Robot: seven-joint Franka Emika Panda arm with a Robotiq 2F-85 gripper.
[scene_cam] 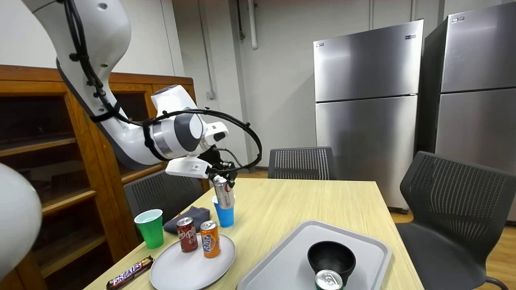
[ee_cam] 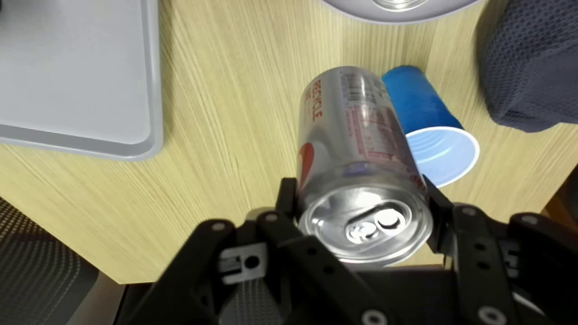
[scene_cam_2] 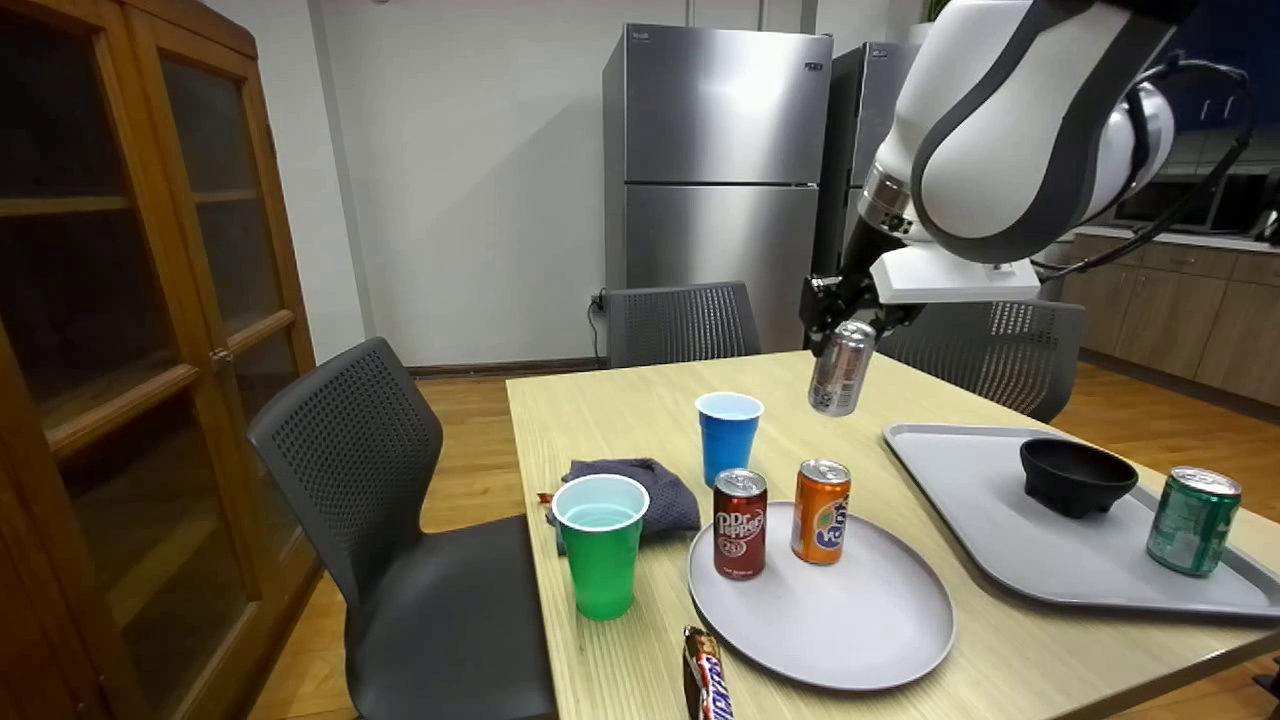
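My claw (ee_cam: 361,198) grips a cylindrical silver metal can (ee_cam: 361,155), a tapered blue plastic cup (ee_cam: 427,118) at its wrist-view two o'clock.

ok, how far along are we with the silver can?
Done: the silver can is gripped and off the table. In hand: the gripper holds it near its top end, tilted in the air. Left, I'd guess: setting it down and releasing, since it hangs with nothing supporting it from below.
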